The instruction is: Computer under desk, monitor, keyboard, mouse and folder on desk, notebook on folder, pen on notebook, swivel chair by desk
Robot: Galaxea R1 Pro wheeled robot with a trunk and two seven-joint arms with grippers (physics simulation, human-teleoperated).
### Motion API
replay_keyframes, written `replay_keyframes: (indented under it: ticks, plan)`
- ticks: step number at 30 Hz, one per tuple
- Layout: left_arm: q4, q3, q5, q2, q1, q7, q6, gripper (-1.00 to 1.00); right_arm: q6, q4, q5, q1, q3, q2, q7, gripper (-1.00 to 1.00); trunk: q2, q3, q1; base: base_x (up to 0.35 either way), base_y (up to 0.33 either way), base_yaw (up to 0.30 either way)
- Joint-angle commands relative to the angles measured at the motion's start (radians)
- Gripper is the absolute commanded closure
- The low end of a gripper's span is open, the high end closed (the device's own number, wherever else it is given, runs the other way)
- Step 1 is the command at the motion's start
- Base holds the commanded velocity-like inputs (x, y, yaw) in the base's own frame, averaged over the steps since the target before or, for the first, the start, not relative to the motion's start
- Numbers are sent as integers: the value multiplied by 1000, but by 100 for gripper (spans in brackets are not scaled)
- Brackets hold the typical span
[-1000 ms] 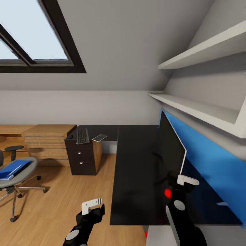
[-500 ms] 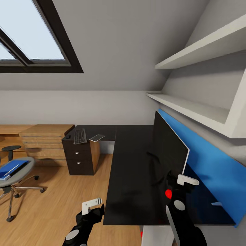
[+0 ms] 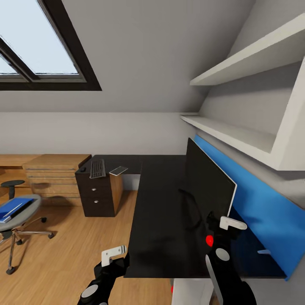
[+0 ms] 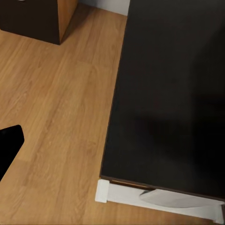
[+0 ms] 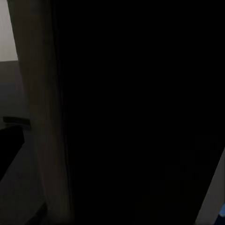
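Bedroom, black table (image 3: 161,212): monitor (image 3: 207,186) upright on table, right claw (image 3: 226,222) at its edge, grip undeterminable; keyboard (image 3: 97,168) on far wing; likely next: fetch keyboard beside monitor.

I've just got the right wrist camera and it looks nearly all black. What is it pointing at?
Observer: In the head view, the right gripper is close to the monitor, which stands on the desk. That dark screen is probably your blackness.
Operator: Where's the keyboard?
Observer: The keyboard lies on the desk's far wing, above the black drawers, with the grey notebook beside it.
Operator: And the blue folder?
Observer: The folder lies on the seat of the swivel chair, off to the left on the wooden floor.
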Motion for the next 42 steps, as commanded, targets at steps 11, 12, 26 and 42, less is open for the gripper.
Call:
replay_keyframes:
  ticks: [11,12,26,42]
  plan:
    - [-2,-2,7,0,-1,8,3,-100,-2,1,5,-1,-2,1,0,-100,-1,-1,0,-196,-2,0]
    - [-2,-2,8,0,-1,8,3,-100,-2,1,5,-1,-2,1,0,-100,-1,-1,0,-327,0,0]
    - [3,3,11,1,-1,8,3,-100,-3,45,1,-1,3,3,7,-100,-1,-1,0,-335,0,0]
    - [572,-9,8,-9,-1,3,-139,-100,-238,682,5,-1,19,2,9,-100,-1,-1,0,-229,0,0]
